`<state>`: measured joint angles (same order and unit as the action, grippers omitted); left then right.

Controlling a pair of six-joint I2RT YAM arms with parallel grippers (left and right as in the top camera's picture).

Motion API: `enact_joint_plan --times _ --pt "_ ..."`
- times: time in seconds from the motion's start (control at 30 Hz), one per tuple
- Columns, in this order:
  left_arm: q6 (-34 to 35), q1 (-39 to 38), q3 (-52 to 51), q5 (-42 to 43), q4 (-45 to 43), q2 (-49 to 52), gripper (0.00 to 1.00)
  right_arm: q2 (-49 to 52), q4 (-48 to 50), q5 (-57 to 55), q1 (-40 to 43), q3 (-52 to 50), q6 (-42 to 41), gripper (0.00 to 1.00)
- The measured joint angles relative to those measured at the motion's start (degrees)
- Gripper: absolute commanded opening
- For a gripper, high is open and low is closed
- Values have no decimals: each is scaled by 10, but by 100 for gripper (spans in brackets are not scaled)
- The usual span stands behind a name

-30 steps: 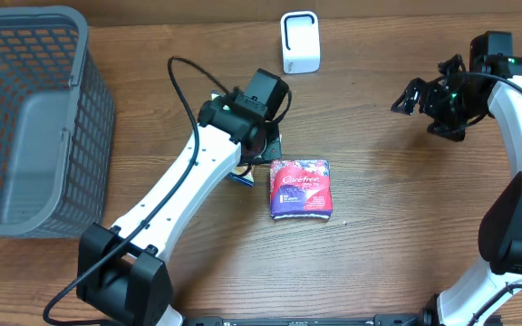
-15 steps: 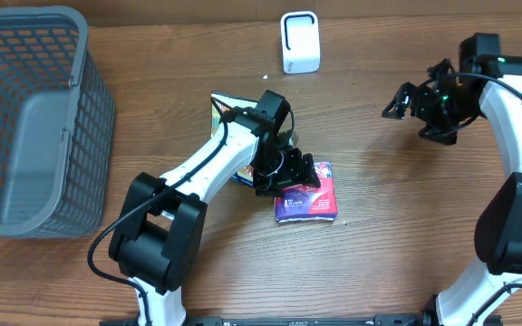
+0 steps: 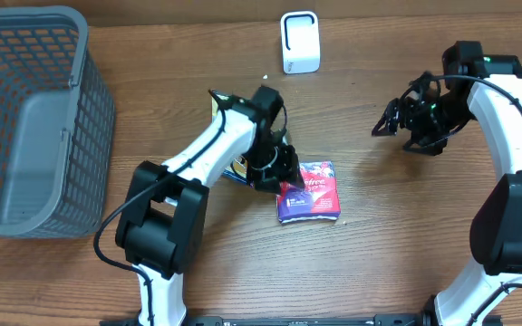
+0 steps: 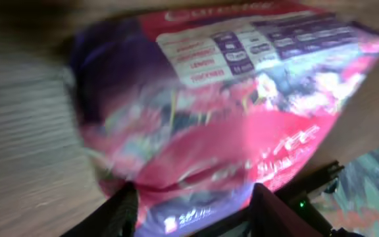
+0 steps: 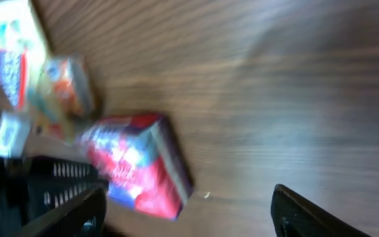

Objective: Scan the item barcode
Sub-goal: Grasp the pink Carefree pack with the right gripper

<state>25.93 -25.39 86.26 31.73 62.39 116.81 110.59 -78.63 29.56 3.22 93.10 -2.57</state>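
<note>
Now your left pincer (image 3: 285, 174) straddles the glossy pink-and-purple plastic packet (image 4: 242, 99), its edge between the fingers; pinching or not, can't tell. Your right pincer (image 5: 188, 192) hangs spread wide.

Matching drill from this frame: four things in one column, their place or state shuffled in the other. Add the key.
Things
1. grey basket
2. white scanner
3. pink pack
4. right gripper

Place or state
A. open, nothing held, right side of the overhead view
B. centre, between the fingers of the left gripper
C. far left of the overhead view
D. top middle of the overhead view

Pairs: 1-C, 2-D, 3-B, 4-A
</note>
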Motion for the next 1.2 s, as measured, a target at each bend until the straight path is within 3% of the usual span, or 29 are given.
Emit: enact_joint_plan --times 0.2,0.6,0.83,0.93,0.97,1.2 --pt "-41 36 115 -3 68 5 72 0 47 60 -49 -52 44 80" --pt "-24 70 138 -83 105 5 74 3 281 123 -113 -260 -46 67" --pt "-21 90 138 -101 109 5 78 3 339 163 -125 -307 -85 35" --pt "-21 91 138 -104 110 5 78 3 352 172 -132 -309 -100 15" --pt "-21 91 138 -106 110 5 78 3 354 176 -134 -309 -104 4" --pt "-21 90 138 -108 113 5 82 3 268 134 -118 -272 -120 4"
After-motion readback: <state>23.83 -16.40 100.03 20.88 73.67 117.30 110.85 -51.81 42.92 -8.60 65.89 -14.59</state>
